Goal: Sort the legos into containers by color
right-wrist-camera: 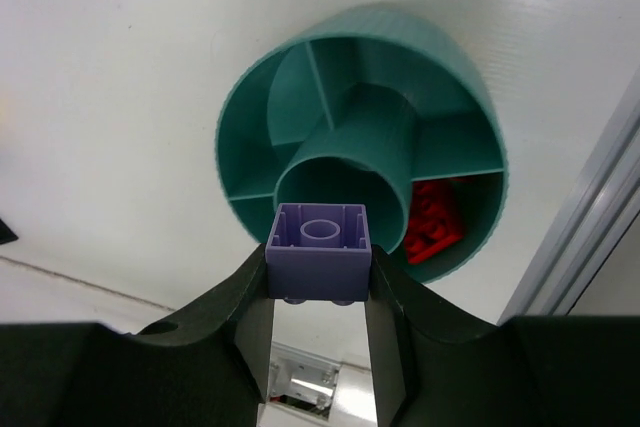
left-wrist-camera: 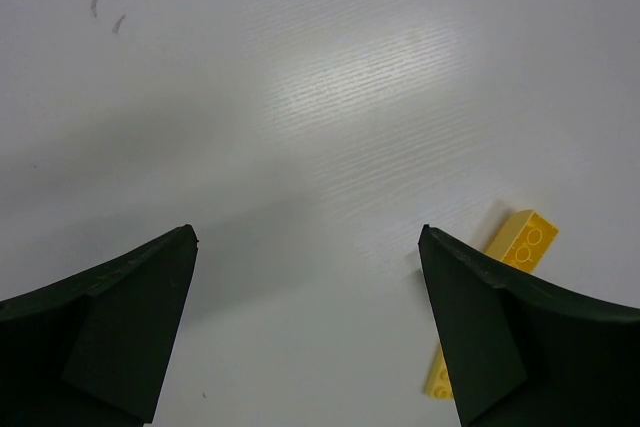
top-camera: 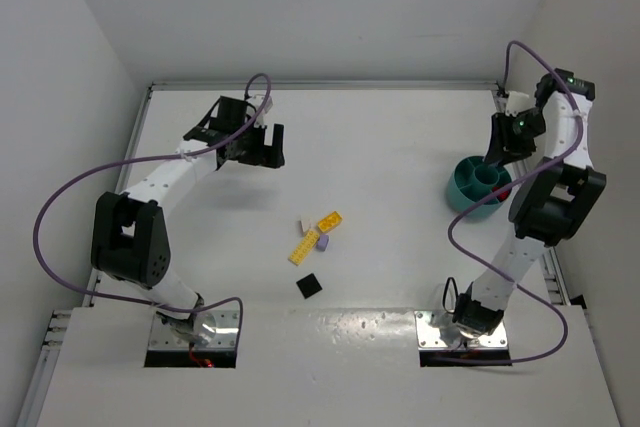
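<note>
Purple brick (right-wrist-camera: 319,252): clamped between the fingers of my right gripper (right-wrist-camera: 320,269), hollow underside turned to the wrist camera, jaws at a middling width set by the brick. The brick hangs above the teal dish (right-wrist-camera: 440,42); in the wrist view it overlaps the near lip of the central ring, and I cannot tell which compartment lies under it. Dish stands close to the right edge of the table (top-camera: 400,147), toward the far side. Red bricks (right-wrist-camera: 435,222) lie heaped in the one compartment on the side facing that edge; the other compartments in sight show only teal floor. In the overhead view, my right gripper (top-camera: 507,137) is directly over the dish (top-camera: 462,197). Loose pieces sit grouped near the table's middle, well apart from the dish: white brick (top-camera: 307,222) and yellow brick (top-camera: 329,220) side by side, long yellow plate (top-camera: 303,249) with a second pale purple brick (top-camera: 322,241) just beside it, and the black square (top-camera: 309,286) alone, nearer the front edge. My left gripper (top-camera: 262,142) hovers over the left far part of the table, jaws spread wide, holding nothing. Its wrist view shows bare surface between the fingers (left-wrist-camera: 120,327), with the yellow brick (left-wrist-camera: 527,240) and the plate's end (left-wrist-camera: 437,379) peeking past the right finger.
</note>
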`<control>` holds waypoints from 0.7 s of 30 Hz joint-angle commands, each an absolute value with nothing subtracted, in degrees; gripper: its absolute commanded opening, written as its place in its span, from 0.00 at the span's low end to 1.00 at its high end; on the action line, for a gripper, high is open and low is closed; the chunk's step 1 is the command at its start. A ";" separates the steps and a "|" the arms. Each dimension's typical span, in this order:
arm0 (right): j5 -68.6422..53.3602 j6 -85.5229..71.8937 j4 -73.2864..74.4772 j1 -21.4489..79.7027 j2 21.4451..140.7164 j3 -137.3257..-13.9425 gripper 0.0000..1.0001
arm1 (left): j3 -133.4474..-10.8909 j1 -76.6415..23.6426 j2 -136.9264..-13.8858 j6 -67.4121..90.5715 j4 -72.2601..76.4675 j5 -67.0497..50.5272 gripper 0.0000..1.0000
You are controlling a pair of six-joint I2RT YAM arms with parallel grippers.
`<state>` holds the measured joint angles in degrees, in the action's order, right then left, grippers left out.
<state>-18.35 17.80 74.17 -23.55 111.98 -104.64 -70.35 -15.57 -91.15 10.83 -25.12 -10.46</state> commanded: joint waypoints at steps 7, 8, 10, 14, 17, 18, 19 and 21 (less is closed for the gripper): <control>-15.73 14.50 71.37 -23.91 115.83 -111.01 0.10 | -72.42 -16.08 -91.32 11.69 -23.47 -10.37 1.00; -15.73 14.50 71.37 -23.91 116.54 -111.61 0.10 | -72.42 -16.08 -91.32 11.69 -23.47 -10.37 1.00; -15.03 13.97 71.37 -23.91 117.07 -111.62 0.10 | -72.42 -16.08 -91.32 11.69 -23.47 -10.37 1.00; -14.50 13.45 70.84 -23.91 118.38 -112.14 0.10 | -72.42 -16.08 -91.32 11.69 -23.47 -10.37 1.00; -13.98 13.45 70.32 -23.91 119.00 -112.15 0.10 | -71.90 -16.08 -91.32 11.69 -23.47 -10.37 1.00; -13.97 13.45 70.31 -23.91 119.00 -112.15 0.10 | -71.89 -16.08 -91.32 11.69 -23.47 -10.37 1.00; -13.97 13.45 70.31 -23.91 119.70 -112.15 0.10 | -71.89 -16.08 -91.32 11.69 -23.47 -10.37 1.00; -13.37 13.45 70.31 -23.91 120.23 -112.15 0.10 | -71.89 -16.08 -91.32 11.69 -23.47 -10.37 1.00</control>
